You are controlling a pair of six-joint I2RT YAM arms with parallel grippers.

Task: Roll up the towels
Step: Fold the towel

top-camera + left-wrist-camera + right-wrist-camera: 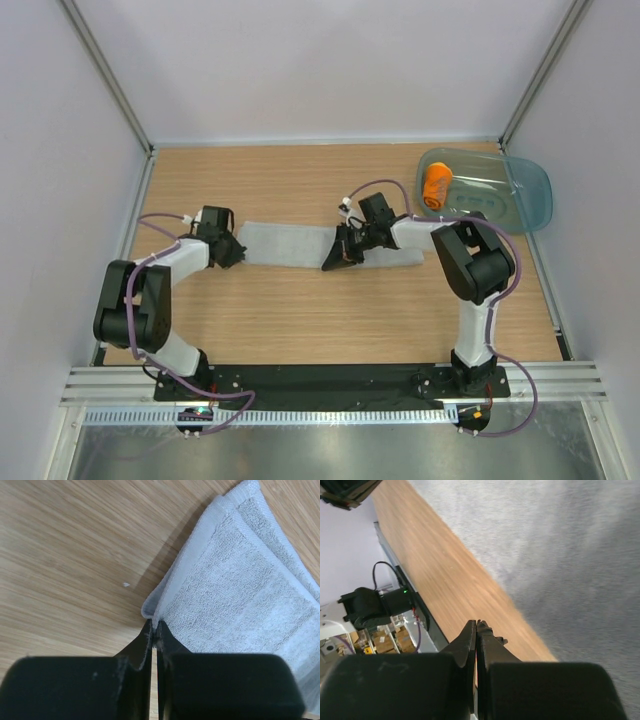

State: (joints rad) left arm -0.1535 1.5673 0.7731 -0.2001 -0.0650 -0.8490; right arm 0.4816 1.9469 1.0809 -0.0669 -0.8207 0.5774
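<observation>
Sitting inside the tub is the orange towel, rolled. Grey towel lies flat, a long strip left of the tub. Left arm is bent low, with the left gripper at the strip end farthest from the tub, jaws pinched tight on the corner hem. Right arm reaches out from the tub side. Right gripper is at the strip's near edge, jaws closed on nothing, tips over bare wood. The tub-side end of the strip is partly hidden by the right arm.

Wood table w/ 1 grey towel (flat), 1 tub.
</observation>
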